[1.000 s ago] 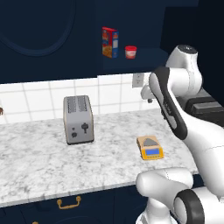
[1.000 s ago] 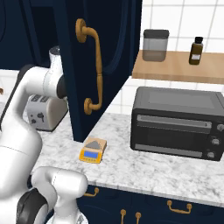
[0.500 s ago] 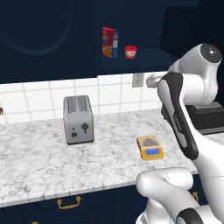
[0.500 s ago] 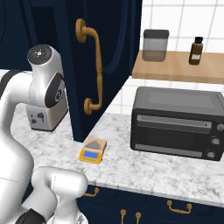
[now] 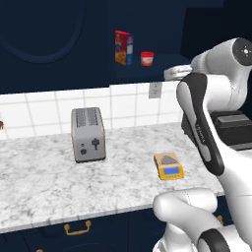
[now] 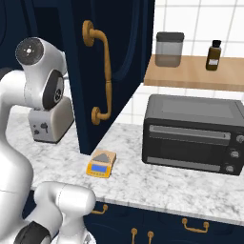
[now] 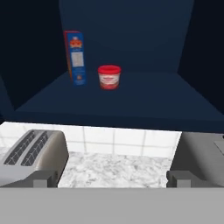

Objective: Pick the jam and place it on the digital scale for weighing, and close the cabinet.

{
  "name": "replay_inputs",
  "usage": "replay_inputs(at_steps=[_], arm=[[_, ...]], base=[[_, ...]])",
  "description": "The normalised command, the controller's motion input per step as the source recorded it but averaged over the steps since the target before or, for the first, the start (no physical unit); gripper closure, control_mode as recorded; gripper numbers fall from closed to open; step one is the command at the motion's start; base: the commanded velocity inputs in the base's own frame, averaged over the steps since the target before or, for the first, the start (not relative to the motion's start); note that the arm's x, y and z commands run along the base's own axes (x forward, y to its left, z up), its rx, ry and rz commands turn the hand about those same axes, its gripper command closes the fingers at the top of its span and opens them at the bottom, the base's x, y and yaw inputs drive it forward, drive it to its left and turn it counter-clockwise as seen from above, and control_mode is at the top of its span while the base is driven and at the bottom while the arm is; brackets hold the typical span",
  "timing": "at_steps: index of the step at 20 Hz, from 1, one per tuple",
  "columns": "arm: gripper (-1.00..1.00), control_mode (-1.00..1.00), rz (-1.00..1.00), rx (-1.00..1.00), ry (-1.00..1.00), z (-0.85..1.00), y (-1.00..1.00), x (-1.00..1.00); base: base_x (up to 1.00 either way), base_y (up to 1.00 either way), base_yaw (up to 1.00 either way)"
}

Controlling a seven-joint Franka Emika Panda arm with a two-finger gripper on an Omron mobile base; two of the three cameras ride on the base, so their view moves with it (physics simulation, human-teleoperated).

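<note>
One jam (image 7: pixel 109 77) jar upright beside cereal box (image 7: pixel 75 57), inside open cabinet (image 7: pixel 131 98).

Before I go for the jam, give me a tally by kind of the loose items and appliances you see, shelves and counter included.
Jars and bottles: 3 - jam, grey canister, brown bottle
Boxes: 1 - cereal box
Appliances: 3 - toaster, toaster oven, digital scale
Total: 7

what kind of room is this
A rendered home kitchen, most likely: a silver two-slot toaster on a white marble counter, a black toaster oven, and an open navy wall cabinet.
</note>
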Motion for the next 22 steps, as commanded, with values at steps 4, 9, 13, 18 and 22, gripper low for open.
replay_inputs(at_steps=[4,9,13,18,22], arm=[[-1.0,-1.0,0.0,-0.02,0.0,0.15,0.15,0.26],[-1.0,-1.0,0.0,0.0,0.08,0.02,0.04,0.37],[-1.0,-1.0,0.0,0.0,0.04,0.0,0.0,0.32],[-1.0,-1.0,0.0,0.0,0.0,0.0,0.0,0.36],[-1.0,-1.0,0.0,0.0,0.0,0.0,0.01,0.39]], base=[[0.0,0.0,0.0],[0.0,0.0,0.0],[0.0,0.0,0.0],[0.0,0.0,0.0],[0.0,0.0,0.0]])
